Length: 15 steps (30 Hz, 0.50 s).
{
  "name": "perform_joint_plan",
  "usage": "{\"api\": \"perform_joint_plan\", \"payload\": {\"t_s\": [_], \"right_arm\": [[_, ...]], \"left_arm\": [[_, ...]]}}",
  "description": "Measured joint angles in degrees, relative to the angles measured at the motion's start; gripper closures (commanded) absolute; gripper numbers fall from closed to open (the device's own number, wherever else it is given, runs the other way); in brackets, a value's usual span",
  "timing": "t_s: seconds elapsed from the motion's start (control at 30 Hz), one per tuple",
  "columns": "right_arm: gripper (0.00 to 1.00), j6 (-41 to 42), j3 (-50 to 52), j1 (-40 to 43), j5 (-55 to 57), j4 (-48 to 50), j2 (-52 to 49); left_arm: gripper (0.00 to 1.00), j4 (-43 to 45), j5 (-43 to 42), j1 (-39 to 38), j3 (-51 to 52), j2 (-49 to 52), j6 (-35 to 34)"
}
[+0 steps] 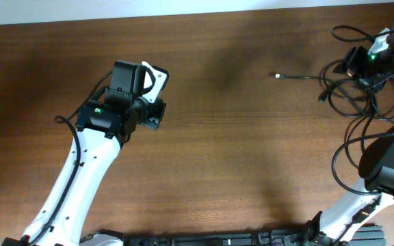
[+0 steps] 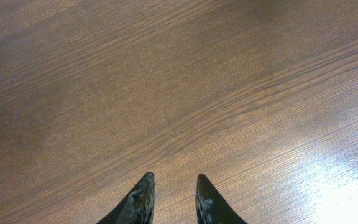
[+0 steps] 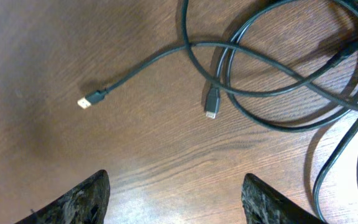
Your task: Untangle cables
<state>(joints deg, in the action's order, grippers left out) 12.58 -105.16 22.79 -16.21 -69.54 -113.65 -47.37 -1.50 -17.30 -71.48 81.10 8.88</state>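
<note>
Progress: from where I stand the untangling looks barely begun. The cables [image 1: 340,85] lie in a loose heap of overlapping loops, and nothing has been pulled out into a separate lay.
Where the cables are: at the far right side of the table [image 1: 217,171], right under the right arm's wrist and well apart from the left arm.
What looks free: one cord runs out leftward from the heap and ends in a silver-tipped plug [image 3: 84,102] lying alone on bare wood. A second plug end [image 3: 212,111] rests just beside the loops, with other strands crossing its cord.
What is left: by my reckoning nearly all of it. The crossings in the heap need lifting apart, and how many separate cords there are I cannot tell.
Right gripper [image 3: 176,180]: spread wide and empty, with the fingers clear of every strand. It hangs above the wood just short of the two plug ends.
Right arm pose: stretched forward from its base at the near right, with the wrist poised over the heap.
Left gripper [image 2: 174,186]: parted only narrowly and holding nothing. The wrist view shows only bare wood beneath it.
Left arm pose: reaching out over the left half of the table, playing no part in the work.
</note>
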Motion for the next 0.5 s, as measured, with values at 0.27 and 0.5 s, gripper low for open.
{"api": "perform_joint_plan", "payload": {"t_s": [0.27,0.5], "right_arm": [[0.32,-1.0,0.0,-5.2,0.0,-1.4,0.0],[0.31,-1.1,0.0,-14.8,2.6,-1.4,0.0]], "left_arm": [[0.8,0.0,0.0,0.0,0.0,0.0,-0.2],[0.77,0.0,0.0,0.0,0.0,0.0,-0.2]]}}
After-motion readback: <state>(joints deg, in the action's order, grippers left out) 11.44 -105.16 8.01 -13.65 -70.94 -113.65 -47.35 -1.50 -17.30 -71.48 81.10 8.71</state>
